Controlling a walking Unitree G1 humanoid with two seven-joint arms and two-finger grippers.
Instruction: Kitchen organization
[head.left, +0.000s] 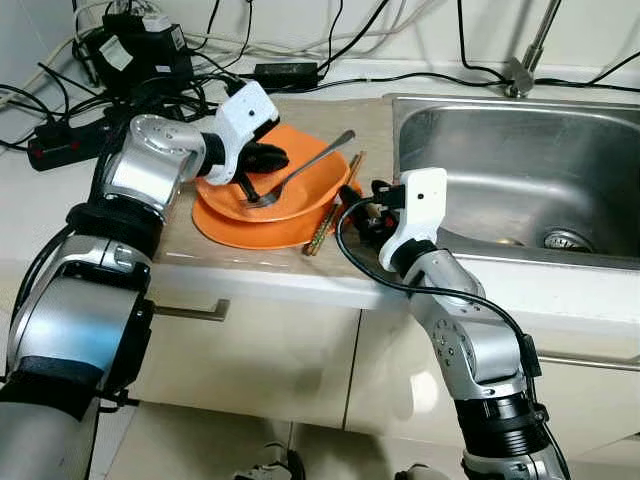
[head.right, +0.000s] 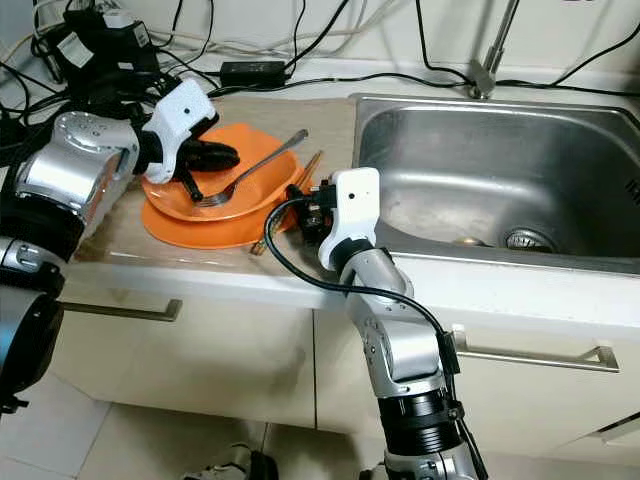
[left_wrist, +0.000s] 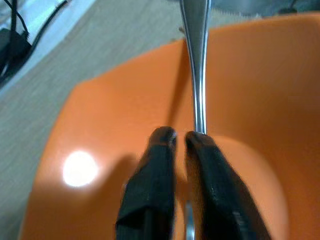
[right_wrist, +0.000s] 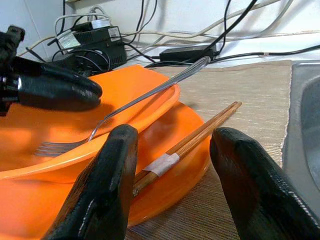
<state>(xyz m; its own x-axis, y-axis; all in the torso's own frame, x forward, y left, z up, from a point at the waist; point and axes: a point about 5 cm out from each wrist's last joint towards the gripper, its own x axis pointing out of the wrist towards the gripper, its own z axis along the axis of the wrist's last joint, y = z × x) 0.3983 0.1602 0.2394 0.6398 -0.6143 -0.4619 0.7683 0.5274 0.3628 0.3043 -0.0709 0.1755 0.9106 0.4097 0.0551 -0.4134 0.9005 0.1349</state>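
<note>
Orange plates (head.left: 262, 222), two of them stacked, sit on the beige mat (head.left: 375, 125) near the counter's front edge, just beside the left wall of the steel sink (head.left: 520, 170); a metal fork (head.left: 300, 172) lies across the upper plate, tines down in its hollow and handle rising over the rim toward the sink, while a pair of wooden chopsticks (right_wrist: 192, 141), banded with pale tape, leans along the lower plate's sink-side rim. The left gripper (left_wrist: 181, 139) reaches over the upper plate from the counter's far left, its two black fingers drawn nearly together above the fork, which is not between them. The right gripper (right_wrist: 172, 165) waits low at the front edge between plates and sink, fingers spread wide on either side of the chopsticks and not touching them. Risks look plain enough: the fork's slim, polished shaft could slip or swing in a narrow pinch, and its tines could drag the glossy upper plate, which rests loosely on the lower one; any shift of the stack so close to the front edge might roll the chopsticks off the rim. Behind the plates, along the counter's back edge, a tangle of black cables (head.left: 300, 60) and power adapters (head.left: 140, 45) lies near enough to snag the left arm's elbow, and a tap stem (head.left: 530, 50) stands at the sink's back rim.
</note>
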